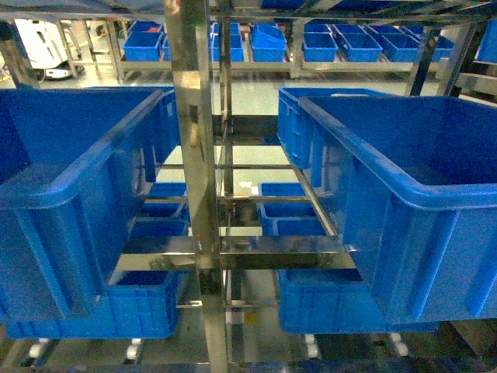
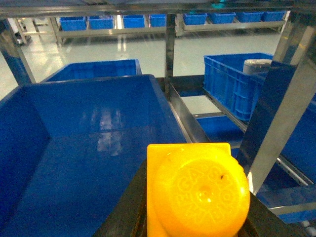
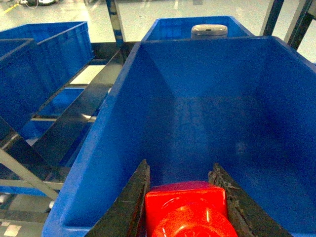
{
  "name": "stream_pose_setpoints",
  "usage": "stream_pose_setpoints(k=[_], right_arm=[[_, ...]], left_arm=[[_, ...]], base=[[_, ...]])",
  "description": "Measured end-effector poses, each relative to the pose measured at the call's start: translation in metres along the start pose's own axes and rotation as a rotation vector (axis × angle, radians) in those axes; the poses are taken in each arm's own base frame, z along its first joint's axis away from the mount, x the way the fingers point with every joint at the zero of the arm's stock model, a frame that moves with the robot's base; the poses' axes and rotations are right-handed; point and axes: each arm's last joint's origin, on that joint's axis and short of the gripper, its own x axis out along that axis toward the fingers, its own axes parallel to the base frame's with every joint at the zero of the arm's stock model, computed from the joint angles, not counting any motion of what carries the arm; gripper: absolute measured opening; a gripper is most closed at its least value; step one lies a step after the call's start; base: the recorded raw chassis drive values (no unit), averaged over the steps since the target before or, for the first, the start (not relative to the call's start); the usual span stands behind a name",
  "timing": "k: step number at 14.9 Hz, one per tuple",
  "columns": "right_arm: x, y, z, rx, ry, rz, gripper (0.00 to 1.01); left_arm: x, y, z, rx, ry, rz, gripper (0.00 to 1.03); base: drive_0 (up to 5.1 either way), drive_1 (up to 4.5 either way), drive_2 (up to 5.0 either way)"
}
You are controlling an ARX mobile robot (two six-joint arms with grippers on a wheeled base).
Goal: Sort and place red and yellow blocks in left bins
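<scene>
Yellow and red blocks riding in my pincers above the crates.

I am pinching the yellow block [image 2: 197, 190] in my left pincer [image 2: 195, 197] over the left blue crate [image 2: 74, 163], and the red block [image 3: 190, 210] in my right pincer [image 3: 185, 207] over the right-hand crate [image 3: 207, 113]. Judging from here, releasing red now is risking the wrong bin, since both belong left.

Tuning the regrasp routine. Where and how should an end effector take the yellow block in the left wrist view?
Take the yellow block across its two flat side faces, below the round stud, as the left end effector holds it now. The dark fingers flank it left and right. The stud is rounded and would likely slip, so come from behind along the wrist axis, above the left bin.
</scene>
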Motion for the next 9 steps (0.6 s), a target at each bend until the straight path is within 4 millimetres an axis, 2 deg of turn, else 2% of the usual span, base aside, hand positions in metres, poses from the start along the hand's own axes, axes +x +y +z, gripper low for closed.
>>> stream_pose_setpoints(k=[9], right_arm=[[-0.0004, 0.0001, 0.0004, 0.000, -0.002, 0.000, 0.29]], left_arm=[[0.0006, 0.0000, -0.0006, 0.000, 0.003, 0.000, 0.27]], base=[[-4.9, 3.33, 1.4]])
